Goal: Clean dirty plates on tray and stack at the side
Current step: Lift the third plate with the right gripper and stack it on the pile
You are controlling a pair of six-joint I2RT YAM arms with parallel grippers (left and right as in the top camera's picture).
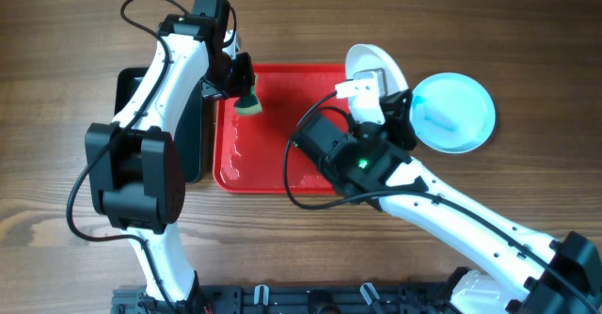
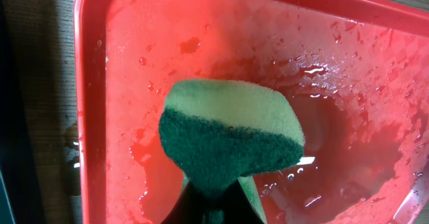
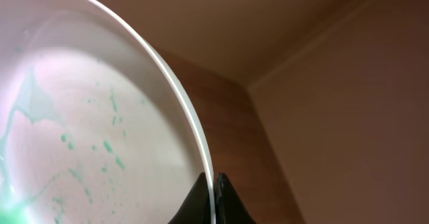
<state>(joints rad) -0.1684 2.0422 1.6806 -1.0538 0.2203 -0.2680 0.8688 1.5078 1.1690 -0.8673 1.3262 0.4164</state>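
Note:
My left gripper [image 1: 246, 90] is shut on a green sponge [image 2: 228, 130] and holds it over the far left part of the wet red tray [image 1: 273, 168]. The sponge also shows in the overhead view [image 1: 249, 102]. My right gripper [image 3: 214, 194] is shut on the rim of the white plate [image 3: 87, 130], streaked with green marks, and holds it tilted near the tray's far right corner [image 1: 374, 65]. A pale aqua plate [image 1: 453, 112] lies on the table right of the tray. I see no third plate.
A black tray [image 1: 127, 84] lies left of the red tray, mostly under my left arm. Water beads cover the red tray's floor [image 2: 348, 83]. Bare wooden table surrounds the trays.

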